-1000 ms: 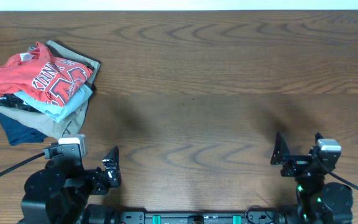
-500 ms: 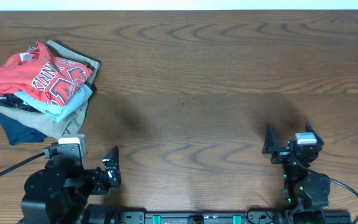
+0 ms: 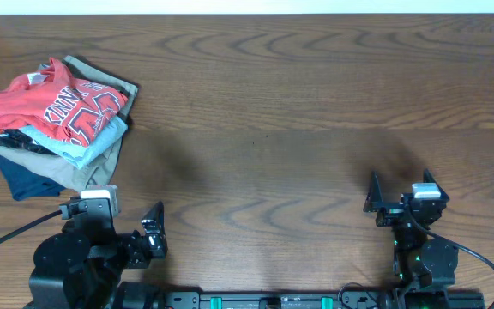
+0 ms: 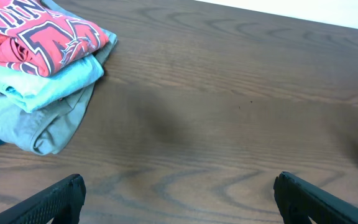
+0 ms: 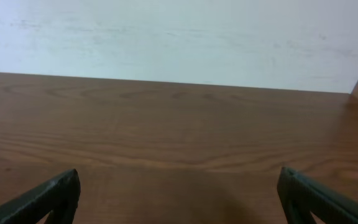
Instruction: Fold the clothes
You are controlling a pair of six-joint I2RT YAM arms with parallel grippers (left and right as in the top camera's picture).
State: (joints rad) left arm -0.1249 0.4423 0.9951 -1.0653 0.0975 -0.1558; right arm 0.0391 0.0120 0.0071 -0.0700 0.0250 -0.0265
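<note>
At the near edge of the bench [image 3: 281, 112], only the dark tips of the left gripper [image 4: 178, 193] and the right gripper [image 3: 400, 184] are seen in the wrist views. Both sets of jaws are spread wide and nothing is held. Farther off, at the far left, the coral-red T-shirt [image 3: 54, 103] is seen crumpled atop a pile of folded garments [image 3: 84, 153], well apart from both grippers. Its white-and-dark lettering is creased and partly hidden, and the pile is cut off in the left wrist view.

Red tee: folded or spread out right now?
Bunched, neither spread nor neatly folded: the red tee lies rumpled on top of the folded light blue shirt, its lettering creased and its edges uneven.
</note>
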